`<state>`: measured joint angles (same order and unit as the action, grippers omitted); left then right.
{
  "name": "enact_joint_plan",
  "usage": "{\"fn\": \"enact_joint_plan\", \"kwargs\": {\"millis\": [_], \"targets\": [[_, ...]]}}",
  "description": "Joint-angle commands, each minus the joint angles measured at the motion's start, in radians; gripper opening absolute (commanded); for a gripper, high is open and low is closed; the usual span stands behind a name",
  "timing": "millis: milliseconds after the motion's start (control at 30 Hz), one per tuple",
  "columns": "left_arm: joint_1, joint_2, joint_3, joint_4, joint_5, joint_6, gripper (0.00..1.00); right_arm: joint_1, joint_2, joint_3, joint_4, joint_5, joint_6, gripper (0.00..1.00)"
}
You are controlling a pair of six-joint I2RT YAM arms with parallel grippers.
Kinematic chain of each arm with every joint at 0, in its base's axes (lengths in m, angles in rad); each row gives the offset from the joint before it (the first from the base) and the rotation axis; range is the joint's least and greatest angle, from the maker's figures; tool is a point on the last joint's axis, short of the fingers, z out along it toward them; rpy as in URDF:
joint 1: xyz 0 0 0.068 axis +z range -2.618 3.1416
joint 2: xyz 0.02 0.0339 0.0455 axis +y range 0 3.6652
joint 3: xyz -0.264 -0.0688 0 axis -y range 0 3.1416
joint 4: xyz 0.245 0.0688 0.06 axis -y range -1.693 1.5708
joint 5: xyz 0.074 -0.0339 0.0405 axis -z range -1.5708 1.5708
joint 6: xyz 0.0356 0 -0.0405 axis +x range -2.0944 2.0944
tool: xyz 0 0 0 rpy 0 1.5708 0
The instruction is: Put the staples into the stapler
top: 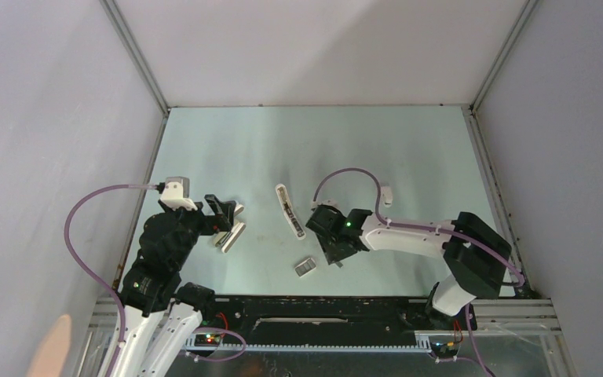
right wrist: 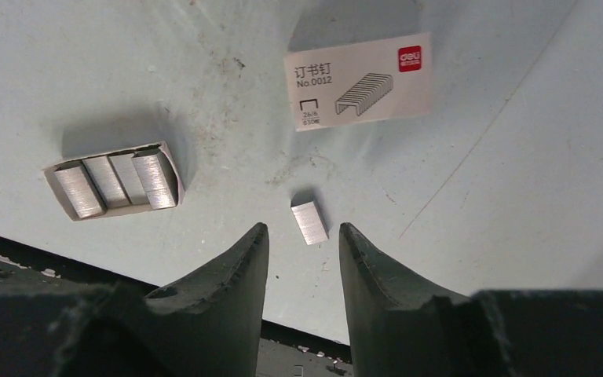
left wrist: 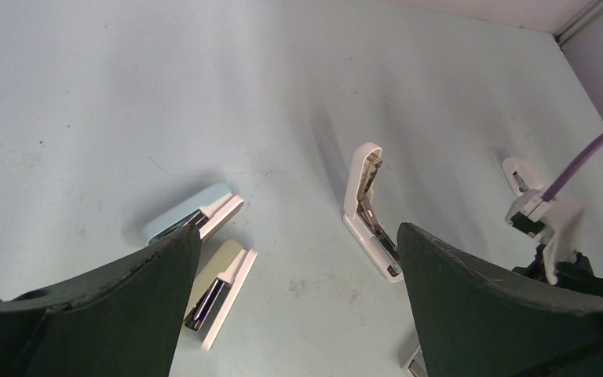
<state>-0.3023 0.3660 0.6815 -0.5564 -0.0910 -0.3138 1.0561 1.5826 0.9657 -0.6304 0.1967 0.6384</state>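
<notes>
The slim white stapler [top: 289, 210] lies opened flat mid-table, its dark metal channel up; it also shows in the left wrist view [left wrist: 369, 212]. The staples [right wrist: 309, 222], a small grey metal block, lie on the table just ahead of my right gripper [right wrist: 302, 229], level with the gap between its tips. That gripper is open, empty and not touching the block. In the top view my right gripper [top: 331, 245] points down, right of the stapler's near end. My left gripper [left wrist: 298, 232] is wide open and empty, over the two larger staplers [top: 232, 229].
An open cardboard tray [right wrist: 114, 181] with several staple strips lies left of the block, also in the top view [top: 306, 267]. A white box lid with a red mark [right wrist: 359, 81] lies beyond. A short white stub [top: 387, 193] lies at right. The table's near edge is close behind the right gripper.
</notes>
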Motion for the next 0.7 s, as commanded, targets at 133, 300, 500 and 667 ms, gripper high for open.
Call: {"fn": "enact_joint_plan", "kwargs": {"millis": [133,300,500,667], "targets": [[0.008,-0.007,-0.001,0.028,0.02,-0.004,0.98,-0.003,0.115,0.124,-0.103,-0.041,-0.077,0.4],[0.009,-0.008,0.0,0.027,0.018,-0.002,0.98,-0.004,0.168,0.16,-0.118,-0.048,-0.106,0.39],[0.009,-0.007,0.0,0.026,0.019,-0.002,0.98,-0.002,0.21,0.177,-0.136,-0.028,-0.118,0.35],[0.009,-0.007,0.0,0.026,0.019,-0.001,0.98,-0.004,0.237,0.176,-0.132,-0.041,-0.133,0.33]]}}
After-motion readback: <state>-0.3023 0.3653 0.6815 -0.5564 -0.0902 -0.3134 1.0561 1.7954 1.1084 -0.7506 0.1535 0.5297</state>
